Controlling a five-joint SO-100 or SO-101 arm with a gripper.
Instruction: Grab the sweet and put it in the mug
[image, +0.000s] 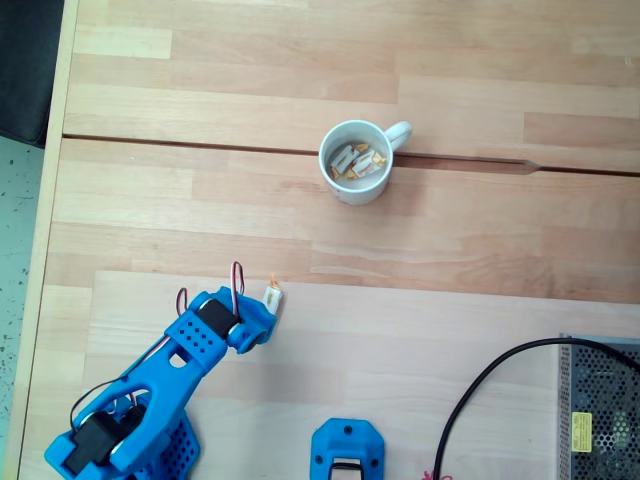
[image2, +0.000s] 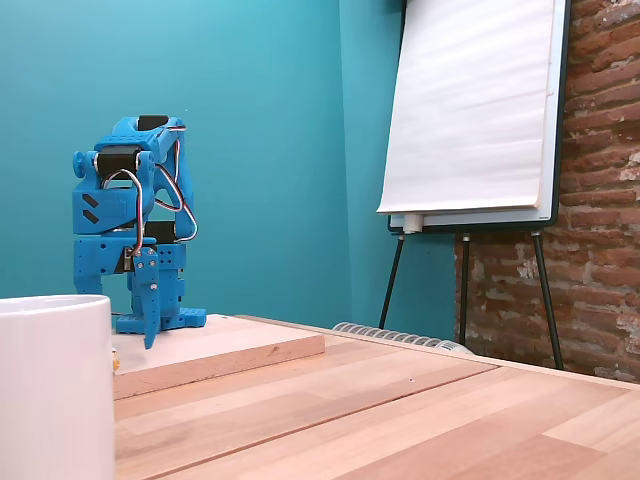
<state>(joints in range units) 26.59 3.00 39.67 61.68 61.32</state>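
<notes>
Now, in a fixed view from above, the blue arm (image: 150, 400) reaches from the lower left corner over the pale raised board (image: 400, 350), and its gripper (image: 262, 318) ends just beside 1 sweet (image: 272, 294), a small white candy with an orange twisted end. The sweet lies on the board near its upper edge, right at the tip of the gripper; whether the fingers touch it or hold it I cannot tell, because the arm's body hides the jaws from above. The white mug (image: 355, 163) stands well apart from it, higher and to the right on the wooden table (image: 500, 230), with its handle turned to the upper right, and several look-alike candies (image: 357, 162) already lie inside. At the bottom edge is a blue plastic part (image: 347, 450), and at the right a black cable (image: 490, 385) curves beside a metal mesh box (image: 600, 410). In a fixed view from the table level, the gripper (image2: 148, 335) hangs downward with its tip close over the board (image2: 240, 350), and the jaws are partly open. The mug (image2: 55, 385) rises at the left edge close to the camera, and a flip chart (image2: 470, 110) stands before a brick wall (image2: 600, 200).
</notes>
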